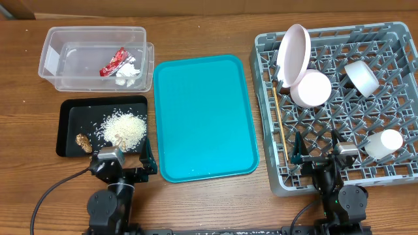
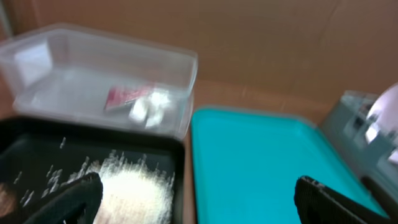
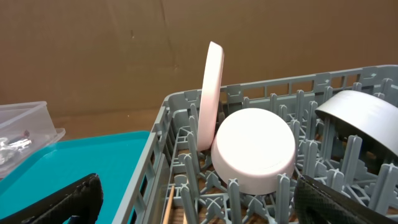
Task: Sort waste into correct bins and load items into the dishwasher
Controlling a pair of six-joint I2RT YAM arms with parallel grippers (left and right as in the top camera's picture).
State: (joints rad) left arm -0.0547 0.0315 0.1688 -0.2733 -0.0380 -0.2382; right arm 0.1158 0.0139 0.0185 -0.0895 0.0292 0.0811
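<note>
At the six o'clock edge, the left gripper (image 1: 123,164) and right gripper (image 1: 318,156) were held wide open, nothing gripped. At eight o'clock, loose white rice scraps (image 1: 125,127) and a small brown food lump (image 1: 83,142) were contained in the shallow black rectangular tray (image 1: 75,117). At three, white dishes (image 1: 310,88) and thin wooden chopsticks (image 1: 281,124) were racked in the grey plastic lattice rack (image 1: 339,32). At ten, a crinkled red wrapper (image 1: 114,62) and crumpled white napkin (image 1: 127,75) were held in the clear plastic tub (image 1: 72,62). Sorting was judged finished; only parking seemed called for.
</note>
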